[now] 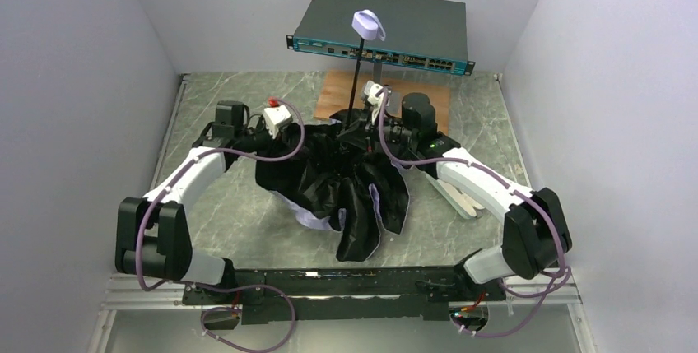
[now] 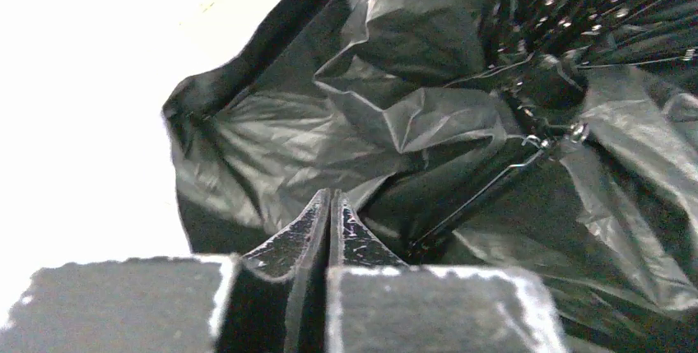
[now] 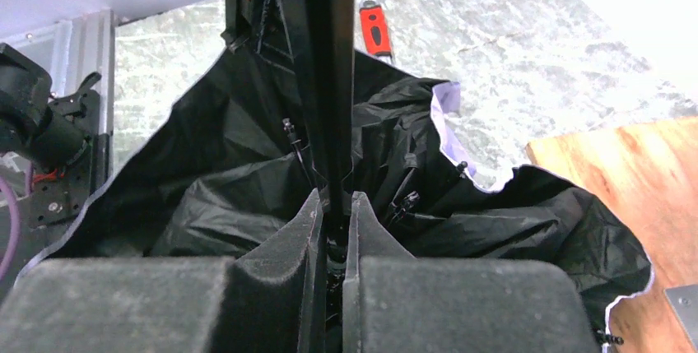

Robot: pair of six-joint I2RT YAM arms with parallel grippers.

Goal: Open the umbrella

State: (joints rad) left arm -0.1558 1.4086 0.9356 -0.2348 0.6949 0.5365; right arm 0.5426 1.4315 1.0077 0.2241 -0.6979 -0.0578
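left arm: elbow swung out wide, wrist reaching in at the left edge of the umbrella (image 1: 329, 172); from the top view its fingertips are lost in black cloth.
left gripper (image 2: 331, 205): on its wrist cam the jaws are pressed together, tips against the lining. Can't tell if any fabric's caught.
umbrella: mid-table (image 1: 230, 229), crumpled, black lining up, a sliver of pale fabric underneath.
handle (image 1: 368, 24): up top, overhead view only.
right gripper (image 3: 333, 205): clamped on the upright shaft (image 3: 325, 81), low down by the ribs.
right arm: elbow folded back, forearm coming in from the right.
red thing (image 3: 374, 34): right wrist cam only, partly hidden, no clue what it is.
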